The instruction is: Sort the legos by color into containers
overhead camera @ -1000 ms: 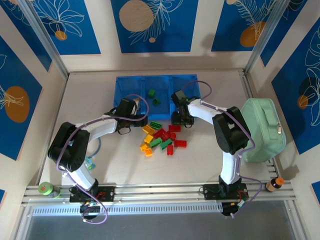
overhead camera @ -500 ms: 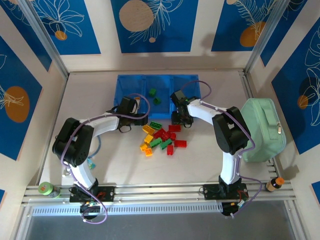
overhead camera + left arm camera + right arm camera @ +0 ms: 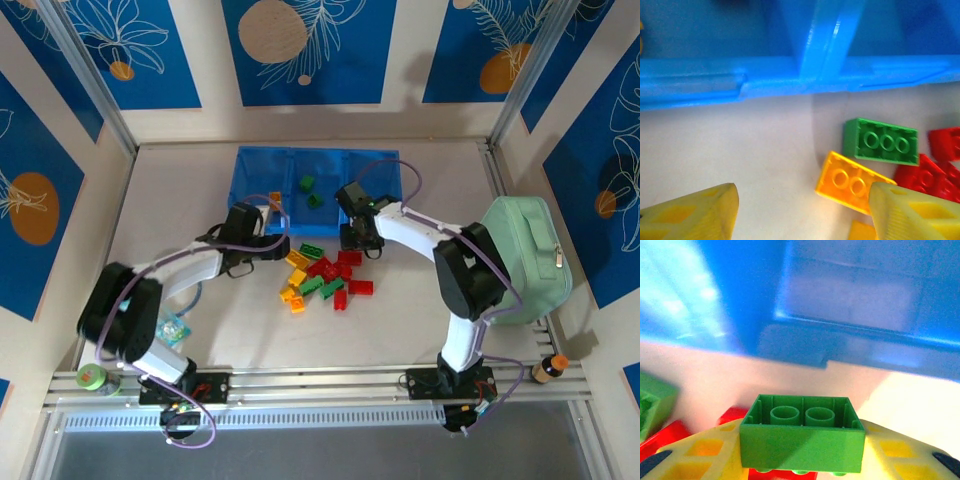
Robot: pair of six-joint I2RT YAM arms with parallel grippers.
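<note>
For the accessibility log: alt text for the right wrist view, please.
A green brick, underside showing, is clamped between the yellow fingers of the right end effector. Red bricks lie under it on the table, with the blue tray just beyond.

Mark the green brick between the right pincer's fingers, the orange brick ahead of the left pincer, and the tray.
green brick (image 3: 802,445): right wrist view, near side face.
orange brick (image 3: 852,182): left wrist view, studded top.
blue tray (image 3: 832,35): left wrist view, divider wall.
</note>
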